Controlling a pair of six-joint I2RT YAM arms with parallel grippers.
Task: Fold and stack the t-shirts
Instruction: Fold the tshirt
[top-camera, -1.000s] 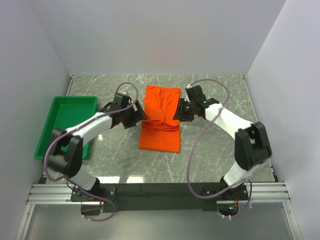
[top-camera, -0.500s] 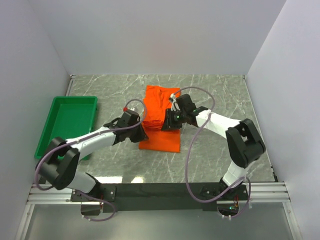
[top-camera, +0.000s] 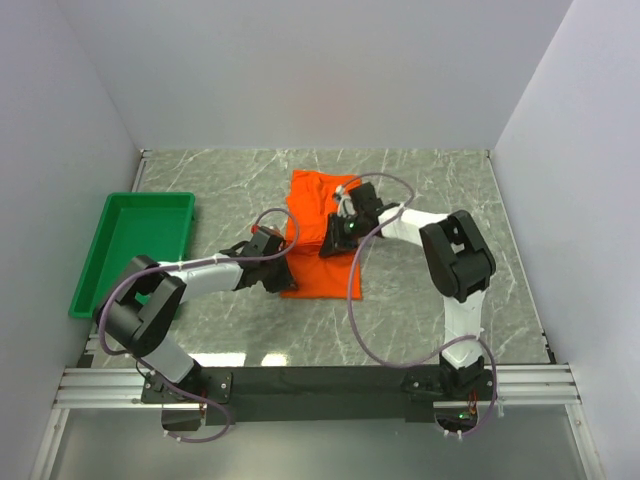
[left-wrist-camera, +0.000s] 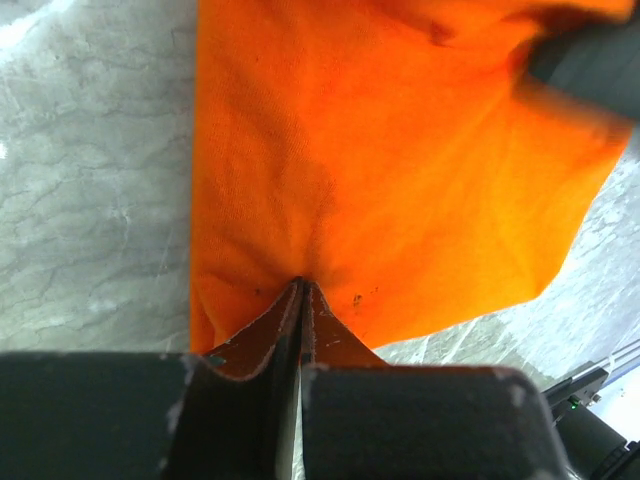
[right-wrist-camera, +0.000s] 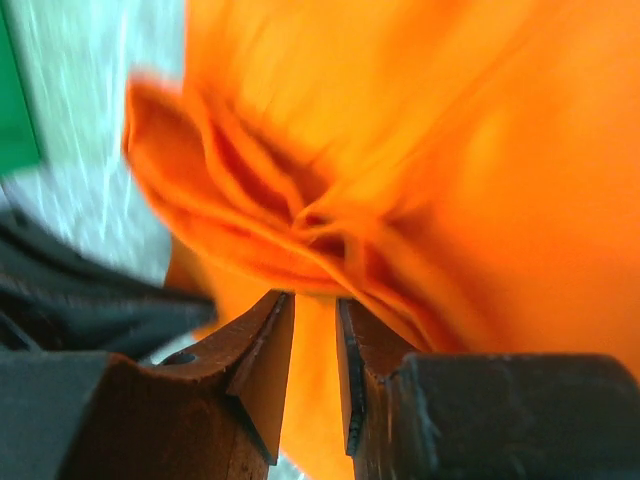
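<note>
T-shirt (top-camera: 325, 275), orange, lies partly folded at the centre of the marble table (top-camera: 420, 190), with its upper layer bunched in creases. Left gripper (top-camera: 283, 270) sits at the shirt's near left edge; the wrist view shows its 2 fingers (left-wrist-camera: 270, 330) pressed together on a pinch of cloth. Right gripper (top-camera: 335, 235) moves quickly over the fold at the shirt's middle. Its fingers (right-wrist-camera: 262, 360) stand narrowly apart with creased cloth at the tips, but the view is blurred and a hold cannot be confirmed. Green tray (top-camera: 140, 240) stands well apart at the left.
</note>
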